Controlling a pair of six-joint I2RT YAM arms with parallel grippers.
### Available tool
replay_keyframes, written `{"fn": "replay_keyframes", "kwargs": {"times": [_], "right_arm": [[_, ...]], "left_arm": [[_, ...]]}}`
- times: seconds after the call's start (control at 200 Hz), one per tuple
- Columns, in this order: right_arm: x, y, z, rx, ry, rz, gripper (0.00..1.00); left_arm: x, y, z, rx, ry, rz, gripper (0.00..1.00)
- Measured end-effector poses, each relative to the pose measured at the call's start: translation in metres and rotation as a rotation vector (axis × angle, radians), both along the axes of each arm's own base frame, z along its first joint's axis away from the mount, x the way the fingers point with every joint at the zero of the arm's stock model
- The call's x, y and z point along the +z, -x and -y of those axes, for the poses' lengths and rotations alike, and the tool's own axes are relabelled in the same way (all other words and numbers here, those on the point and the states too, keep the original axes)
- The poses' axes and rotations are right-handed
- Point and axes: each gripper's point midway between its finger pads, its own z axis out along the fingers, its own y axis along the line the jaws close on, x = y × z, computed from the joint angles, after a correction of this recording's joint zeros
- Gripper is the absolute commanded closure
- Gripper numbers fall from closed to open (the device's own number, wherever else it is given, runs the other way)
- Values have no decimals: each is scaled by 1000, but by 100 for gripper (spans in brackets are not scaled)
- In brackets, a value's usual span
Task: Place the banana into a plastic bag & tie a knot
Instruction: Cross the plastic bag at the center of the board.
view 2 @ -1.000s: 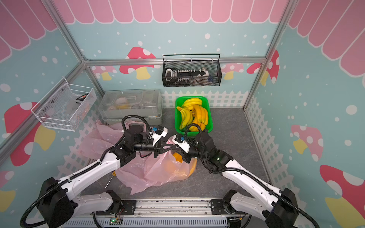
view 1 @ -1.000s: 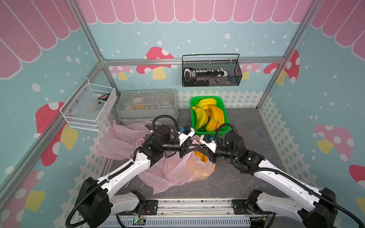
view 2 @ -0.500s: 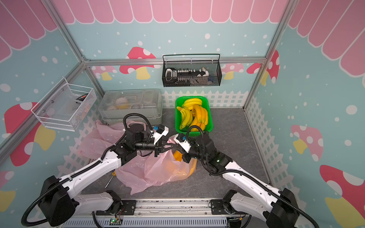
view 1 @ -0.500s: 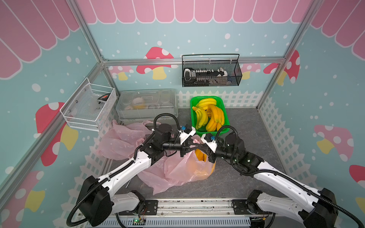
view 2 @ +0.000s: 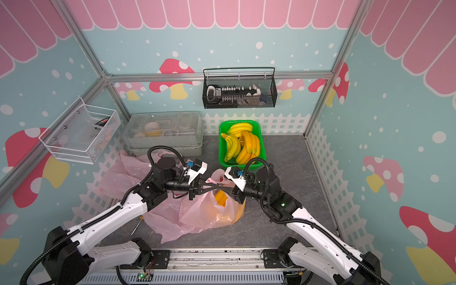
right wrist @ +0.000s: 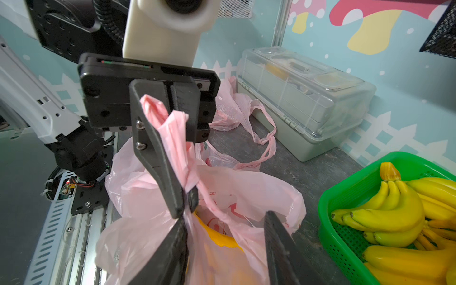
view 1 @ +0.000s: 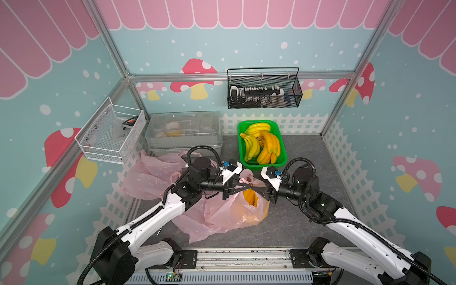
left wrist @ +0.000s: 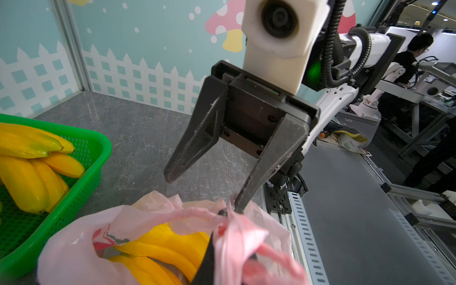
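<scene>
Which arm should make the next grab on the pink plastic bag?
Right. The right tool is open and empty at the pink plastic bag; the left tool is shut on its twisted handle.

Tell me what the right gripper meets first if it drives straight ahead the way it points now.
Most likely the bag handle pinched in the shut left gripper, just ahead of the open right gripper.

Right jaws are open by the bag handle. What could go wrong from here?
Only the left gripper pinches the twisted handle; thin plastic may slip out, dropping the bag.
The open right gripper sits close to the left's fingertips; re-closing may clash or miss.
No finished knot shows; bananas could spill.
</scene>
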Motion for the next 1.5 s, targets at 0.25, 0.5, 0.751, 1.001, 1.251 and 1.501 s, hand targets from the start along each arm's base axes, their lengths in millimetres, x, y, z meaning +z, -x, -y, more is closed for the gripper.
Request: {"fn": "replay_keyframes", "kwargs": {"times": [0.25,0.5,0.751,1.001,1.251,1.501], "right_arm": [[-9,9,-13,105,-6,-47,48],[-10,14,-25,158,-23,-64,55],[-11,12,-28,162,-33,-71,59],[-11,14,-30,171,-34,-75,67],[-12,15,-31,173,-30,-81,70],[-17,13,-29,154,-18,-93,75]], "left_arm": [[0,5,2,-30,5,9,98],[-6,4,2,-23,3,15,96],[-5,1,2,-5,18,44,93],[-5,-2,1,18,27,64,88],[-6,-4,0,31,31,72,84],[-3,-5,-2,35,38,69,81]]}}
